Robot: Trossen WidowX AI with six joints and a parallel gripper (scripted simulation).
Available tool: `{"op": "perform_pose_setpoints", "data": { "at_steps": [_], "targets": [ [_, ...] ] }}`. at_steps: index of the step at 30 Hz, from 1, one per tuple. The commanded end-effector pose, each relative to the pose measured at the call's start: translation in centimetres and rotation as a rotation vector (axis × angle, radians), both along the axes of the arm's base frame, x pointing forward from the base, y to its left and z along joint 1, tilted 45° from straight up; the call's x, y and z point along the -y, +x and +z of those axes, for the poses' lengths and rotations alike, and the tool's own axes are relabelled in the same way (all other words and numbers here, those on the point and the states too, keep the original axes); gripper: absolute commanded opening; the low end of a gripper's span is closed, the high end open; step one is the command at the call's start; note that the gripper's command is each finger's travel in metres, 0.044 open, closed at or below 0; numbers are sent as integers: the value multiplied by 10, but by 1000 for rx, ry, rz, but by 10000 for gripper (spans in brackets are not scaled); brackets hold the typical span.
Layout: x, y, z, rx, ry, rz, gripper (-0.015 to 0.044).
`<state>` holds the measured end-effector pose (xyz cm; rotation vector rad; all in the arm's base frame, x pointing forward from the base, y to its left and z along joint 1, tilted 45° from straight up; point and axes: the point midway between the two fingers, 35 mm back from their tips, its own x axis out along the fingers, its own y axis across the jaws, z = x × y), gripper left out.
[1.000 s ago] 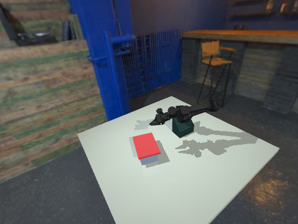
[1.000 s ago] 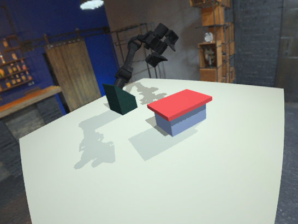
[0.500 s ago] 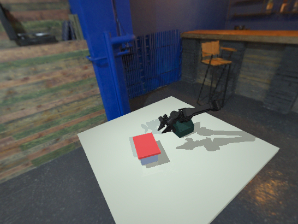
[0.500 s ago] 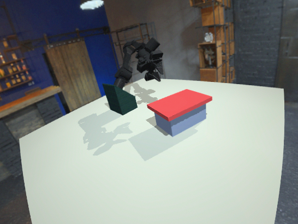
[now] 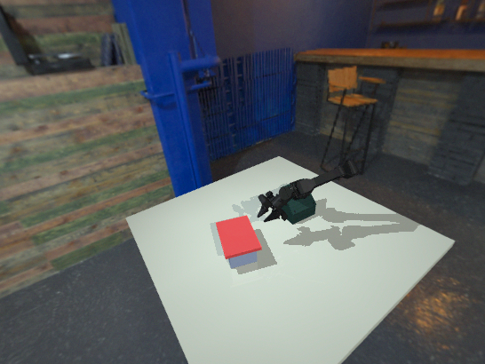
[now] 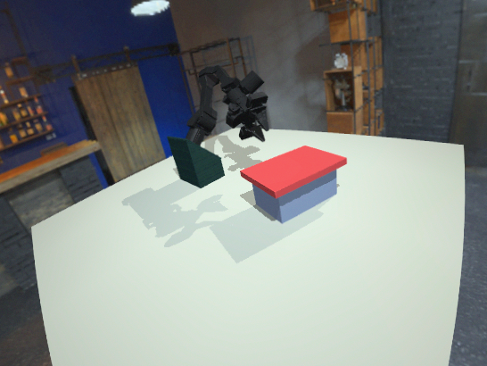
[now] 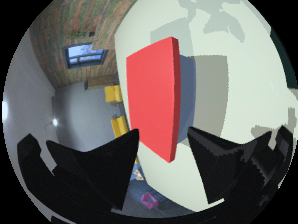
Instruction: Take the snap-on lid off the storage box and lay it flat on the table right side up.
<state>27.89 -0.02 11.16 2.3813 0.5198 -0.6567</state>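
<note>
My end effector [image 5: 268, 210] hangs low over the counter [image 5: 311, 288], fingers spread about halfway with nothing between them. It sits just in front of my dark green base [image 5: 302, 209], tips angled down toward the storage box [image 5: 243, 258], but apart from it, with a strip of bare counter between us.

The red lid [image 5: 238, 236] is on top of the pale blue box, lying flat and overhanging the walls on the sides I can see. In the exterior view the lid [image 6: 293, 169] and box [image 6: 296, 201] stand to the right of my base [image 6: 196, 162], near the middle of the counter [image 6: 268, 290], and my end effector [image 6: 252, 129] hovers at the far side, above its own shadow.

Through my wrist camera, the lid [image 7: 154, 96] fills the centre between my two dark fingers.
</note>
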Motion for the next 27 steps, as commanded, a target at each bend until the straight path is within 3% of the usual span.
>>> {"op": "perform_pose_setpoints", "data": {
  "at_steps": [1, 27],
  "targets": [
    [-16, -1, -19, -11, 8, -2, 235],
    [-22, 27, -35, -11, 6, 0, 235]
  ]
}}
